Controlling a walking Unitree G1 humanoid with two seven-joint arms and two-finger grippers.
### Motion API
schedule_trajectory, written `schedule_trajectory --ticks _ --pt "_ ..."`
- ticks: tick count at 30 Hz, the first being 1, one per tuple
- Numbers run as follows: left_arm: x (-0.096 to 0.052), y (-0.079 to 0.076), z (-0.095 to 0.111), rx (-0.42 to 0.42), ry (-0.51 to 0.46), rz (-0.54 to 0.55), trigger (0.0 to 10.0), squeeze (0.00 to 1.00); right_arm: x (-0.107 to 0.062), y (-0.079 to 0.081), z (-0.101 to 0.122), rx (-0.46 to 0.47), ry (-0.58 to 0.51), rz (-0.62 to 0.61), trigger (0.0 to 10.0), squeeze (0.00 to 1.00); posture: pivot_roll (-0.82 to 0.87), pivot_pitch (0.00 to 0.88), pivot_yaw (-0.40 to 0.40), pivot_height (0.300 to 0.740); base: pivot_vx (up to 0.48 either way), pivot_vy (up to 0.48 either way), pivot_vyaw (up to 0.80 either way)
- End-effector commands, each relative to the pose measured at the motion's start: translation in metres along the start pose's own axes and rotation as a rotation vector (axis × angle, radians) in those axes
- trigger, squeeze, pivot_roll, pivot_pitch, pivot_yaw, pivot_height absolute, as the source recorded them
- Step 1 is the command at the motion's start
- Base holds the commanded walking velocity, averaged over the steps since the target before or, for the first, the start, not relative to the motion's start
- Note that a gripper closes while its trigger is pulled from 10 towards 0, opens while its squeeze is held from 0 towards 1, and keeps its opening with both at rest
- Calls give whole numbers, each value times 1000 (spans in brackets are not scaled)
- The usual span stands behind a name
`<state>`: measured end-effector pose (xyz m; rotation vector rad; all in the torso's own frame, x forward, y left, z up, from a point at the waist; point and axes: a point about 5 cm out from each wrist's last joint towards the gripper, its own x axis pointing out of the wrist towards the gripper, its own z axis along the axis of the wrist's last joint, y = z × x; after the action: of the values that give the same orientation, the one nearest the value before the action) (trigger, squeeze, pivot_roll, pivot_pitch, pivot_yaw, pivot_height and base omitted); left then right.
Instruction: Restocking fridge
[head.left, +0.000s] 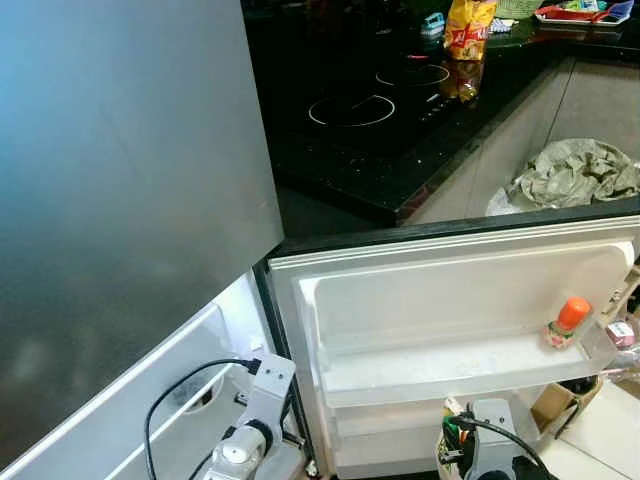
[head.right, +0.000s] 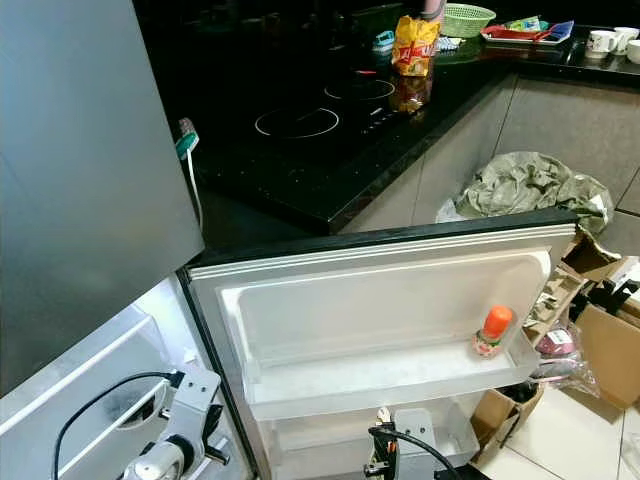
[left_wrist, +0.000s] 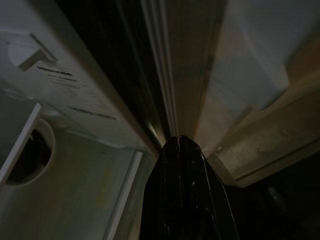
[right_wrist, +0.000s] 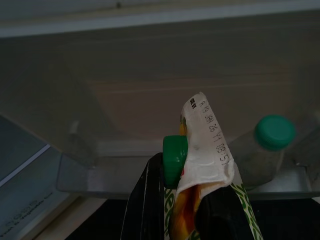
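The lower fridge door (head.left: 450, 290) stands open in front of me, its white shelf (head.left: 400, 372) holding a small orange-capped bottle (head.left: 567, 322) at the right end. My right gripper (right_wrist: 182, 185) is shut on a juice carton (right_wrist: 207, 150) with a green screw cap (right_wrist: 175, 160), held low in front of a lower door bin (right_wrist: 100, 175). A green-capped bottle (right_wrist: 274, 132) stands in that bin. My left gripper (left_wrist: 180, 142) is shut with nothing in it, close to the fridge's inner edge by the door seal. Both silver wrists (head.left: 250, 420) show at the bottom.
The grey upper fridge door (head.left: 120, 200) fills the left. Behind it lies a black counter with an induction hob (head.left: 350, 108) and a yellow snack bag (head.left: 468, 30). A crumpled grey-green bag (head.left: 575, 172) and cardboard boxes (head.right: 600, 350) stand on the floor at the right.
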<state>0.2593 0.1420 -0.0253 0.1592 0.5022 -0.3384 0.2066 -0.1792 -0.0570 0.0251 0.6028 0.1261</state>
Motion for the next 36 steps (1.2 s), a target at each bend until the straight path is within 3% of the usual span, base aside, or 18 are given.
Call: schedule_trajectory --ticks 1,4,14,32,36 --pt "-2 1 -4 10 11 1 10000 0 1 1 4 -7 -18 7 10000 0 -77 46 75 711 0 0 0" --pt "-2 6 -5 -35 15 40 10000 0 1 3 5 1 -22 40 10000 0 -76 46 74 711 0 0 0" --pt "-4 6 -7 -19 22 29 10000 0 0 10 3 12 -24 102 10000 0 -79 52 75 711 0 0 0" --pt "-5 7 -8 -17 25 30 10000 0 -1 10 5 26 -44 136 10000 0 -79 68 74 626 0 0 0" --pt "-6 7 -9 -14 24 28 10000 0 -2 10 5 32 -49 129 10000 0 -81 70 75 626 0 0 0"
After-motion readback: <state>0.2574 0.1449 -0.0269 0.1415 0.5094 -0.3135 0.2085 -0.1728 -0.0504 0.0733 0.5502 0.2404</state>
